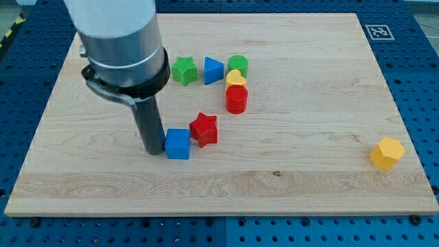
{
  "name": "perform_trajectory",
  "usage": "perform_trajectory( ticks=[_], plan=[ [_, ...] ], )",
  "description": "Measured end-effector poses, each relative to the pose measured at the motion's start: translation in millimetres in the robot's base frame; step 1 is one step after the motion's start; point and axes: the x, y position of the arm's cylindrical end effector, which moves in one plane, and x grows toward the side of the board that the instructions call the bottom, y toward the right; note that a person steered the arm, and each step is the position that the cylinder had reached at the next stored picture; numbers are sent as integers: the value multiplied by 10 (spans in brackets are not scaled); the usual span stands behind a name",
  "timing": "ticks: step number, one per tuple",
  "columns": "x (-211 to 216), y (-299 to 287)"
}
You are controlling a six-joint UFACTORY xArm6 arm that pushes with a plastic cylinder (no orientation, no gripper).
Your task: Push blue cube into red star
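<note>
The blue cube lies left of centre on the wooden board. The red star sits just to its upper right, touching or nearly touching it. My tip rests on the board right at the blue cube's left side, touching or almost touching it. The rod rises from there to the grey arm body at the view's top left.
A cluster sits above: a green star, a blue triangle, a green cylinder, a yellow heart and a red cylinder. A yellow hexagon lies at the far right. A marker tag is at the top right corner.
</note>
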Motion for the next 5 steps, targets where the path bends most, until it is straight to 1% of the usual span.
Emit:
perform_trajectory(
  ticks=[1,2,3,4,5],
  plan=[
    [131,0],
    [131,20],
    [99,25],
    [-75,141],
    [-126,218]
  ],
)
